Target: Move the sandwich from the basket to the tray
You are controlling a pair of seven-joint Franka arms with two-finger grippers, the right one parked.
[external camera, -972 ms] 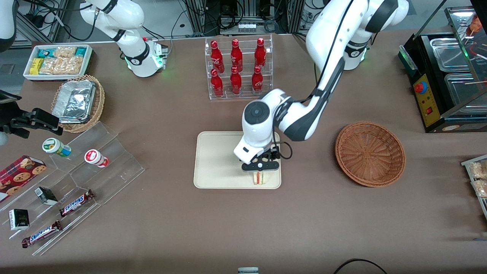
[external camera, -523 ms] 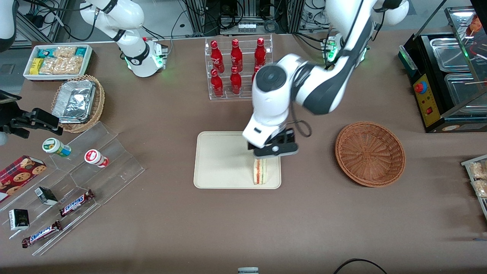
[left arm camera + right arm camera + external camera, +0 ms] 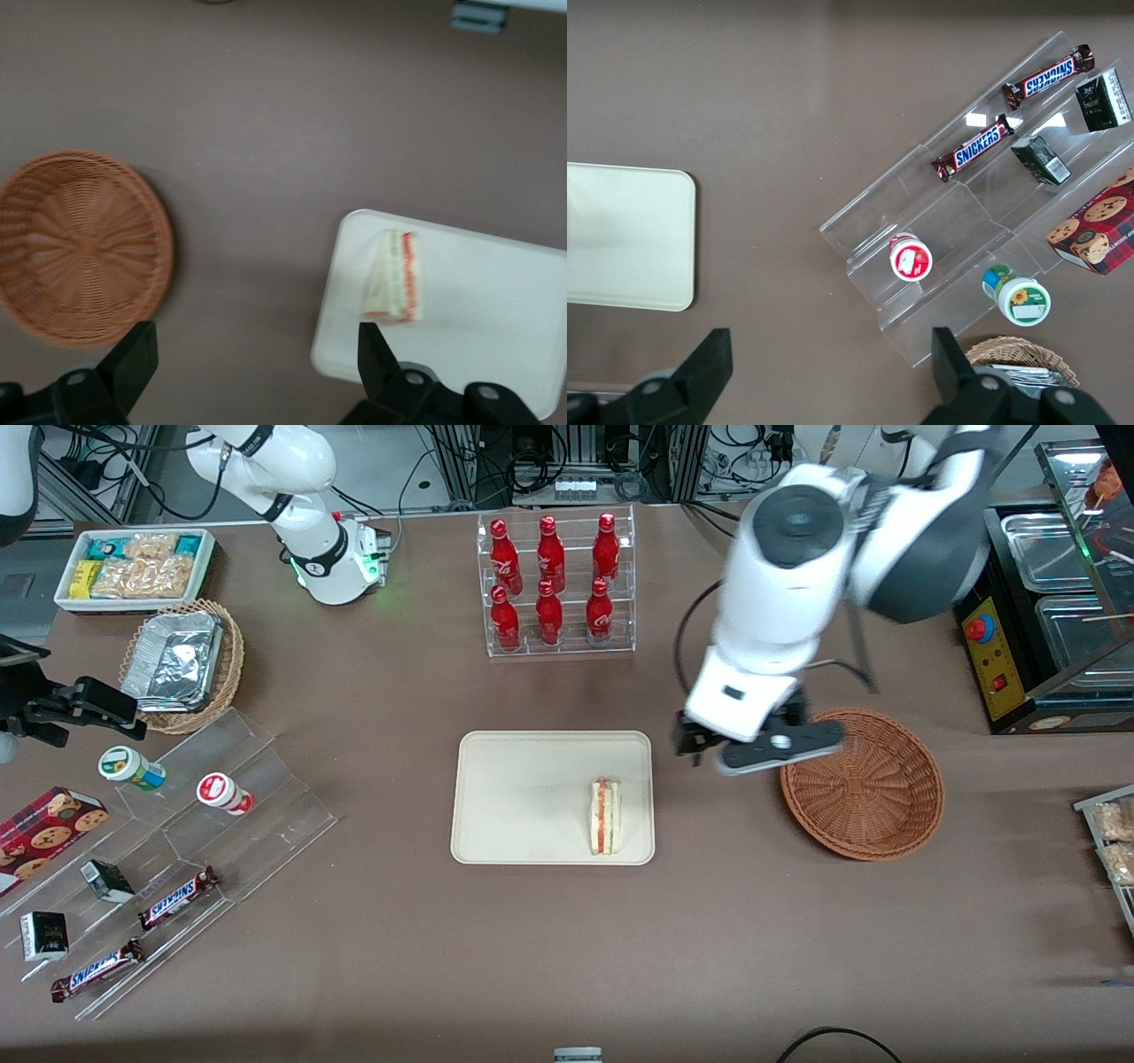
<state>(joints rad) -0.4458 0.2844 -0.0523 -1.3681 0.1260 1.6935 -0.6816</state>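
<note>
One triangular sandwich (image 3: 606, 817) lies on the flat cream tray (image 3: 523, 797), a smooth rectangle with rounded corners and a low rim. It sits toward the tray's working-arm edge, at about four o'clock from the tray's centre in the front view, and its pale bread shows red-orange and green filling stripes along the cut side (image 3: 393, 277). The round basket (image 3: 862, 783), shallow and woven of reddish-brown wicker with ribs fanning out from its middle (image 3: 81, 244), holds nothing and rests well apart from the tray (image 3: 461, 319). The left arm's gripper (image 3: 764, 749) hangs above the brown table (image 3: 567, 948), between tray and basket, overlapping the basket's rim at about nine o'clock. Its black fingers (image 3: 135, 359) are spread wide, gripping nothing.
</note>
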